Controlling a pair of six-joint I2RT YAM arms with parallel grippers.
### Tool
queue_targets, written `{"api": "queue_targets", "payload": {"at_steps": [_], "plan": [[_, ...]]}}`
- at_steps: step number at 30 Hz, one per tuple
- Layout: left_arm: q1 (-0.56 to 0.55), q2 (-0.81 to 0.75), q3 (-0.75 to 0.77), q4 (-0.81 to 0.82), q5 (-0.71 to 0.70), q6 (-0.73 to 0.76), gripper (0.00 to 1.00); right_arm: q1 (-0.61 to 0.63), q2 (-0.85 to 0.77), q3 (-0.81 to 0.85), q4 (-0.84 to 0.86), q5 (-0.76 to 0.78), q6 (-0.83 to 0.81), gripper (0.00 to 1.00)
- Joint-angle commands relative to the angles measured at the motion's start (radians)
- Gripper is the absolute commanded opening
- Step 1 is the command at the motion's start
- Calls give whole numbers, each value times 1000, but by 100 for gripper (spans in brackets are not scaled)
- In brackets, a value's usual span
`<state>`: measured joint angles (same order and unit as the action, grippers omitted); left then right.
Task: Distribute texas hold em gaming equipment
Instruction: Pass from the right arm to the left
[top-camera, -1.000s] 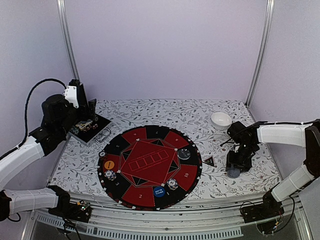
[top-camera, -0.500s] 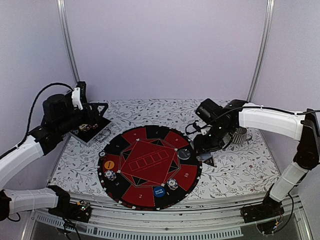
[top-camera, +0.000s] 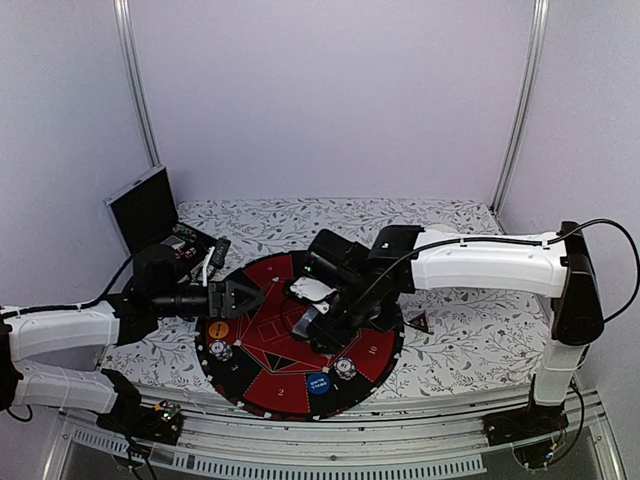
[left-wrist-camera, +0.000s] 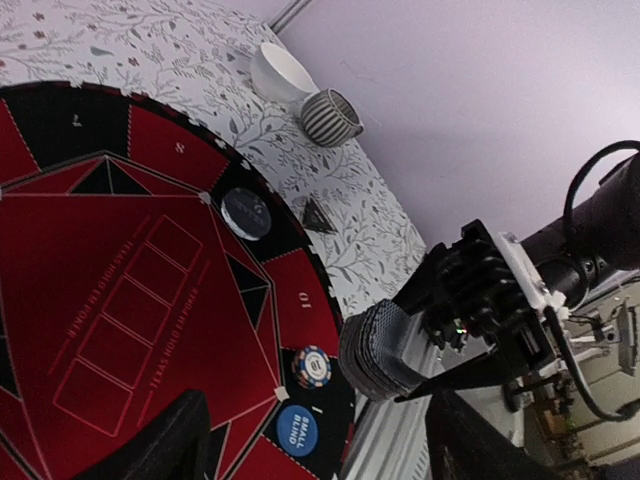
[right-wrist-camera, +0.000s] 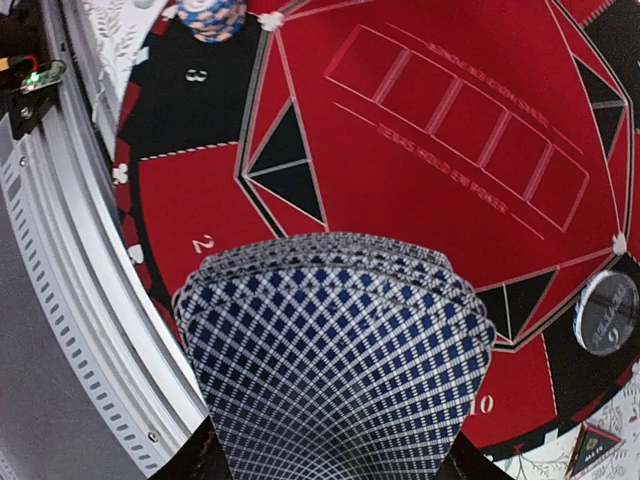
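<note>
My right gripper (top-camera: 312, 325) is shut on a fanned deck of blue-checked playing cards (right-wrist-camera: 335, 350) and holds it above the round red-and-black poker mat (top-camera: 262, 345). The deck also shows in the left wrist view (left-wrist-camera: 385, 345). My left gripper (top-camera: 255, 290) is open and empty over the mat's left side, pointing at the deck, with its dark fingers (left-wrist-camera: 165, 445) at the frame's bottom. On the mat lie an orange button (top-camera: 217, 327), a blue small-blind button (top-camera: 318, 382), chips (top-camera: 345, 368) (top-camera: 220, 350) and a grey disc (left-wrist-camera: 247, 213). The black-red triangle marker (top-camera: 418, 322) lies just off the mat's right rim.
A white bowl (left-wrist-camera: 278, 72) and a ribbed grey cup (left-wrist-camera: 330, 117) stand at the table's far right, hidden by the right arm in the top view. A black case (top-camera: 185, 245) with its lid (top-camera: 145, 208) raised sits at the back left. A metal rail runs along the table's near edge.
The right arm swung from the table's right side across to over the mat, carrying the deck. The left arm came down from the case to the mat's left side. The case lid now stands open.
</note>
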<state>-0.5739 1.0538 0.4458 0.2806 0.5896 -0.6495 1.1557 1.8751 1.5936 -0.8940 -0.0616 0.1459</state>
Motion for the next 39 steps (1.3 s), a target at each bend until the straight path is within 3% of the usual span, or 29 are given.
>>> {"api": "queue_targets", "payload": {"at_steps": [1, 5, 10, 17, 21, 27, 31, 34, 39], "plan": [[-14, 58, -67, 291, 165, -177, 74, 59, 58, 94, 48, 18, -97, 38], [-51, 85, -30, 186, 155, -87, 74, 72, 81, 135, 65, 4, -133, 38], [-103, 123, -31, 161, 156, -42, 81, 80, 99, 168, 77, 4, -164, 39], [-143, 160, -3, 136, 148, 9, 77, 93, 116, 190, 79, 20, -184, 39], [-144, 192, 15, 99, 129, 31, 59, 109, 122, 204, 75, 44, -196, 39], [-143, 210, 25, 103, 170, 32, 51, 122, 144, 232, 43, 80, -215, 39], [-144, 212, 32, 74, 206, 61, 27, 126, 141, 235, 48, 85, -220, 39], [-144, 207, 40, 43, 232, 83, 0, 125, 138, 234, 46, 95, -222, 39], [-144, 158, 29, 34, 196, 87, 0, 125, 109, 218, 74, 117, -227, 41]]}}
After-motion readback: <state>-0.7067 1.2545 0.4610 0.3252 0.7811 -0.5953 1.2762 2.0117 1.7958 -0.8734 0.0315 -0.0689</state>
